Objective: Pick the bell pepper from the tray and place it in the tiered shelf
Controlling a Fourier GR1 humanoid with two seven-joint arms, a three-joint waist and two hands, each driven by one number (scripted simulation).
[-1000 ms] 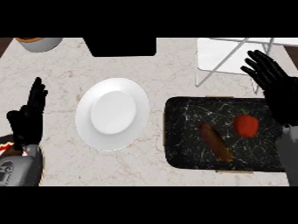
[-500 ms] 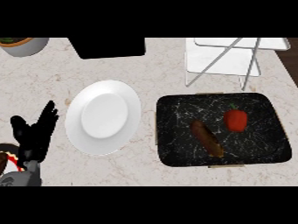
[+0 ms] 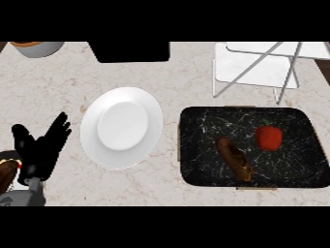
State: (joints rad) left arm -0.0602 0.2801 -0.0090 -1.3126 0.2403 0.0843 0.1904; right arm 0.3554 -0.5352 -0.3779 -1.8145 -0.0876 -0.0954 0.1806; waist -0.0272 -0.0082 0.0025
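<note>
The right hand has gone from sight; the black left hand (image 3: 42, 145) is resting unclenched near the counter's left edge, so the red bell pepper (image 3: 269, 137) is lying ungrasped in the dark marbled tray (image 3: 196, 121), toward its right edge.

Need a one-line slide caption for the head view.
Bell pepper untouched in tray; left hand rests open beside plate.

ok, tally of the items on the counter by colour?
Red: 1, red bell pepper
Brown: 2, long brown sausage-like food in the tray, brown food in the dish at the left edge
White: 2, round white plate, white wire tiered shelf
Black: 2, black marbled tray, black rectangular object
Grey: 1, pot
Multicoloured: 1, patterned dish
Total: 9
</note>
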